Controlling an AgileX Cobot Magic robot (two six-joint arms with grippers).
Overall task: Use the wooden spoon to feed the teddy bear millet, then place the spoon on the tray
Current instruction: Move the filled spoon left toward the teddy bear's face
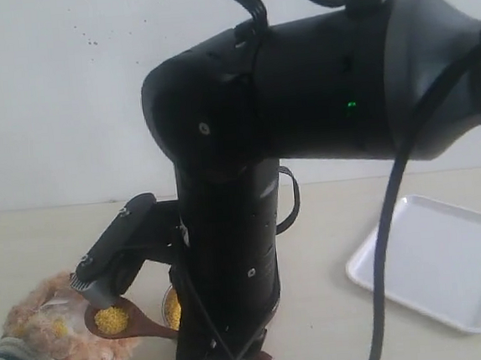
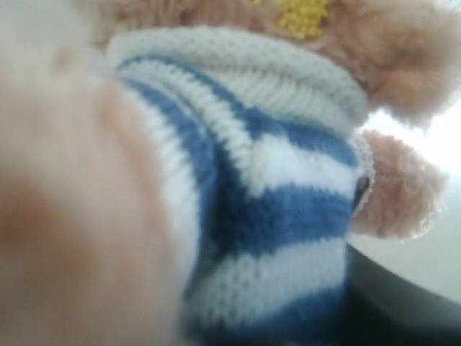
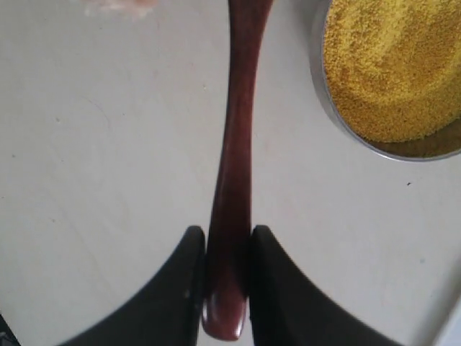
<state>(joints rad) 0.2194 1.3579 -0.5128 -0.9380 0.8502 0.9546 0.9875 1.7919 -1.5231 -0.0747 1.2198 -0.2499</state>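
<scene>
Wooden spoon [image 3: 234,144] pinched at handle end, my right gripper [image 3: 227,241] closed tight on it. Millet [image 1: 111,318] load sits at teddy bear [image 1: 43,336] face (grains on fur). Keep level, tip slowly.

Wall [image 1: 48,96]: plain off-white, unbroken across the back of the exterior view.
Wall marks: a few small dark specks [image 1: 85,38] high on its left part.
Tabletop [image 1: 328,223]: smooth, pale beige, matte; it meets the wall in a straight, level line.
Tabletop up close: the right wrist view shows faint scuffs and one tiny dark fleck [image 3: 408,184].
Light: soft and even, with only weak shadows on the tabletop; bright white glare at one edge of the left wrist view.
</scene>
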